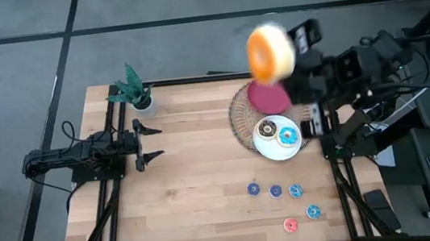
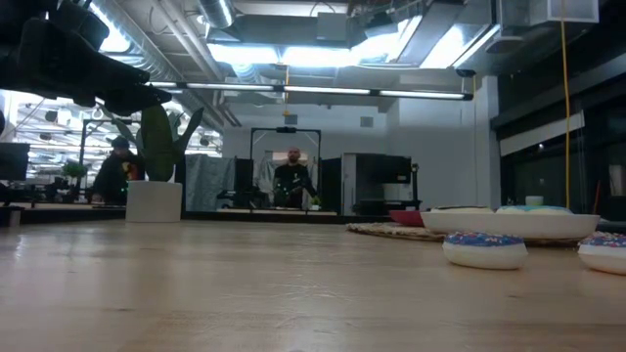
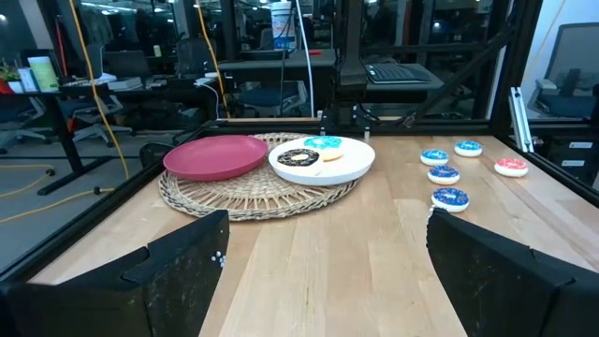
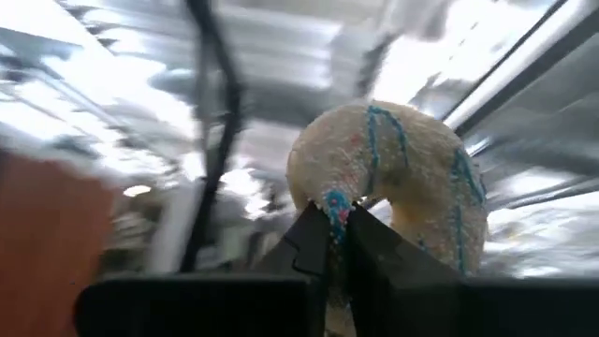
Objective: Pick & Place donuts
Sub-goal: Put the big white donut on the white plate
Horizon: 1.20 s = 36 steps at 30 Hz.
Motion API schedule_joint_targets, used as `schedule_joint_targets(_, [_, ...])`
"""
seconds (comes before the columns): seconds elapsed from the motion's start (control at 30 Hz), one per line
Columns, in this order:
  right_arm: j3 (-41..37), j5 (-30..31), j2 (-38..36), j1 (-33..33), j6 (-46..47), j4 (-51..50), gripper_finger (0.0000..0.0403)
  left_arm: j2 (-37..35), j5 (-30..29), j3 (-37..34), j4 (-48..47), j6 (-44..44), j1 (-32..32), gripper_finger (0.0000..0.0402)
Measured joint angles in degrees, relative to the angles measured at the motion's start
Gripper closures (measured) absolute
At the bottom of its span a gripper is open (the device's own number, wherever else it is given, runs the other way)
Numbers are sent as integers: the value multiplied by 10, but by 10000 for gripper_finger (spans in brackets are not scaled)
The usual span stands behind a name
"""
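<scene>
While the left gripper [image 1: 151,142] waits spread at table's left, the right gripper [image 1: 297,42] lifts a white-iced donut [image 1: 270,52] above the red plate [image 1: 265,98] | right wrist: fingers [image 4: 323,239] pinch its rim, donut [image 4: 402,178] upright | left wrist: white plate [image 3: 348,169] holds two donuts, nearer the right arm.

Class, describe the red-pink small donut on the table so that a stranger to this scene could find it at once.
Start at the wicker mat on the table's right side, then look toward the near edge, where five small donuts lie loose on the wood. The red-pink donut is the one nearest that edge, beside a blue donut. It alone is not blue.
</scene>
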Motion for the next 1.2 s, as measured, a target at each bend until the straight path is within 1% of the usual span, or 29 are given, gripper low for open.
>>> schedule_joint_targets(0.1, [0, 77, 0, 0, -77, 55, 375, 0, 0, 0, 0, 0, 0, 48])
schedule_joint_targets(0.23, [0, 220, 0, -3, -213, 127, 380, 0, 0, 0, 0, 0, 0, 49])
schedule_joint_targets(0.33, [0, 306, 0, -19, -314, 158, 379, 0, 0, 0, 0, 0, 0, 48])
schedule_joint_targets(0.5, [0, 412, 0, -71, -391, 151, 377, 0, 0, 0, 0, 0, 0, 49])
schedule_joint_targets(0.63, [0, 469, 0, -115, -403, 87, 378, 0, 0, 0, 0, 0, 0, 48])
schedule_joint_targets(0.77, [0, 499, 1, -156, -359, -9, 375, 0, 0, 0, 0, 0, 0, 49])
schedule_joint_targets(1.0, [0, 503, 12, -224, -253, -195, 377, 0, 0, 0, 0, 0, 0, 48])
schedule_joint_targets(1.1, [0, 490, 23, -248, -212, -259, 375, 0, 0, 0, 0, 0, 0, 49])
schedule_joint_targets(1.2, [-1, 457, 34, -271, -158, -325, 375, 0, 0, 0, 0, 0, 0, 48])
